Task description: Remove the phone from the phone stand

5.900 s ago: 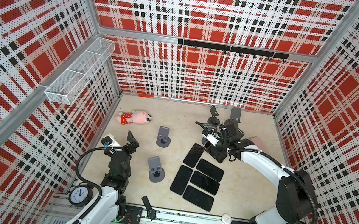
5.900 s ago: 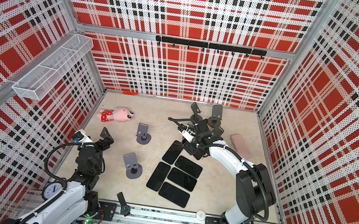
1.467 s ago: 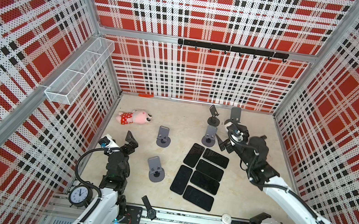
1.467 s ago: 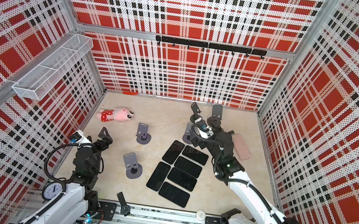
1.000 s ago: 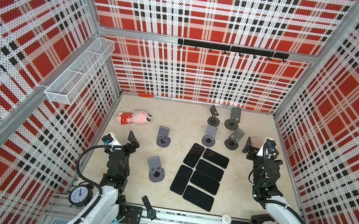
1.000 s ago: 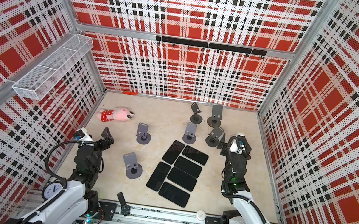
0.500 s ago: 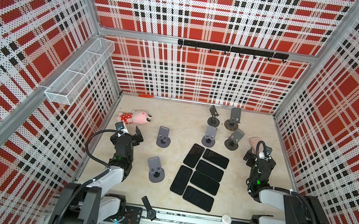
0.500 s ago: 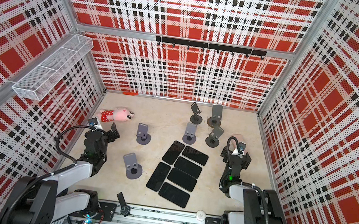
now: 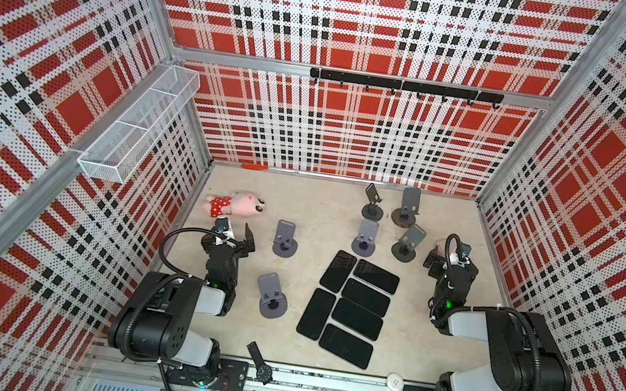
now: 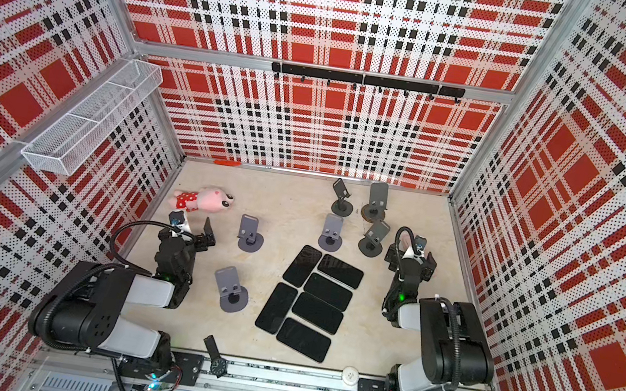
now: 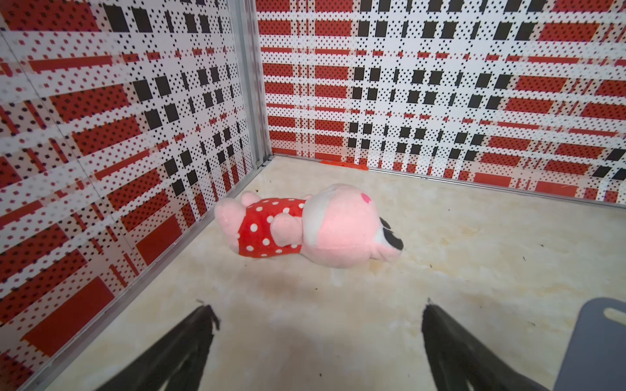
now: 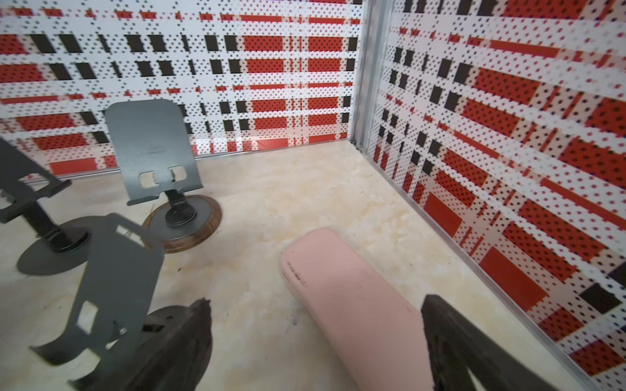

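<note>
only our right wrist view plainly shows the pink slab (image 12: 355, 304) under the spread right gripper (image 12: 315, 301); in both top views we count six phones (image 9: 365, 297) flat on the table (image 9: 321, 214), six stands (image 9: 271, 289), left gripper (image 11: 315, 306) spread too.

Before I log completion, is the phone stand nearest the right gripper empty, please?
Empty: the phone stand shows a bare grey plate, no phone on its lip.
</note>
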`<action>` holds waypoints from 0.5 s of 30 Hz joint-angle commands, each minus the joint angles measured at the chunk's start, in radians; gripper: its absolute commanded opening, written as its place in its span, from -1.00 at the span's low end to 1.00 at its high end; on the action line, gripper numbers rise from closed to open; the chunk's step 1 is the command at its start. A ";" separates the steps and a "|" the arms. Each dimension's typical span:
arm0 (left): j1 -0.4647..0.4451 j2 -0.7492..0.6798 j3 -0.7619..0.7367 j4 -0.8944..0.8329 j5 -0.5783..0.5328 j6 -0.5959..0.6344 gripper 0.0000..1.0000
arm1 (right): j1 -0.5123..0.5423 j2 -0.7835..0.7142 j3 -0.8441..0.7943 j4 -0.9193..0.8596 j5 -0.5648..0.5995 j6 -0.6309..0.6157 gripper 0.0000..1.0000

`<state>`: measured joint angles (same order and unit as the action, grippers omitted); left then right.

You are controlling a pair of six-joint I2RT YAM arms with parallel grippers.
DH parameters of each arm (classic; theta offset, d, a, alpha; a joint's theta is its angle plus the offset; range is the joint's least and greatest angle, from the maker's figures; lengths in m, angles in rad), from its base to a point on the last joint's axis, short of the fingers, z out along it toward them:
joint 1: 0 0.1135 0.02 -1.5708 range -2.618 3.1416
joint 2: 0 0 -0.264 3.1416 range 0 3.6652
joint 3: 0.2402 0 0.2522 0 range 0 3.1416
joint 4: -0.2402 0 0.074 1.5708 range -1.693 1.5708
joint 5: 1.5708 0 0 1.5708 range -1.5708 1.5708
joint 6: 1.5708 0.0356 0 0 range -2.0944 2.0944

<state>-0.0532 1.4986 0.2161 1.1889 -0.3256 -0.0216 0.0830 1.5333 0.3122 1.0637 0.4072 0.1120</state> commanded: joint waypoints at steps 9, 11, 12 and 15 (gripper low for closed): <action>-0.004 0.079 -0.029 0.259 -0.012 0.015 0.96 | -0.015 0.047 -0.046 0.152 -0.042 -0.015 1.00; -0.003 0.079 -0.028 0.259 -0.011 0.015 0.96 | -0.015 0.040 -0.044 0.136 -0.041 -0.009 0.99; -0.003 0.079 -0.028 0.260 -0.011 0.013 0.96 | -0.015 0.045 -0.048 0.155 -0.041 -0.017 0.99; -0.004 0.079 -0.029 0.260 -0.012 0.014 0.96 | -0.015 0.043 -0.048 0.151 -0.042 -0.017 0.99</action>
<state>-0.0532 1.5696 0.1982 1.3987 -0.3256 -0.0185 0.0734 1.5700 0.2569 1.1690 0.3611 0.1017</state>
